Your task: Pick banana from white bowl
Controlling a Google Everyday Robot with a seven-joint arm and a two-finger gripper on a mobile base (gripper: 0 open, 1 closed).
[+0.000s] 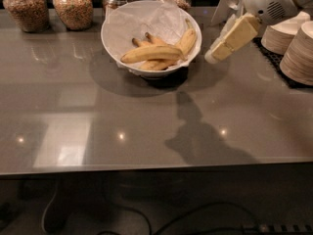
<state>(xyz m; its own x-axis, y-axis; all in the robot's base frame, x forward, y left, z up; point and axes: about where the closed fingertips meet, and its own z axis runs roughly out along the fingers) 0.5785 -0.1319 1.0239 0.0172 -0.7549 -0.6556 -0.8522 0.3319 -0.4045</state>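
Yellow banana (151, 53) in the white bowl (103, 35); cream pincer (216, 54) hangs just right, above grey table (98, 116).

long yellow banana (151, 53) lies crosswise in the round white bowl (105, 35), gripper (215, 55) hovering just beside it.

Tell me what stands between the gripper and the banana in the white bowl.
The gripper hangs right of the white bowl. Between it and the banana are the bowl's right rim and a smaller banana leaning there. From above, nothing covers it.

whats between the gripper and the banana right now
In the camera view, the gripper hangs right of the white bowl; between it and the banana lie the bowl's right rim and a shorter banana.
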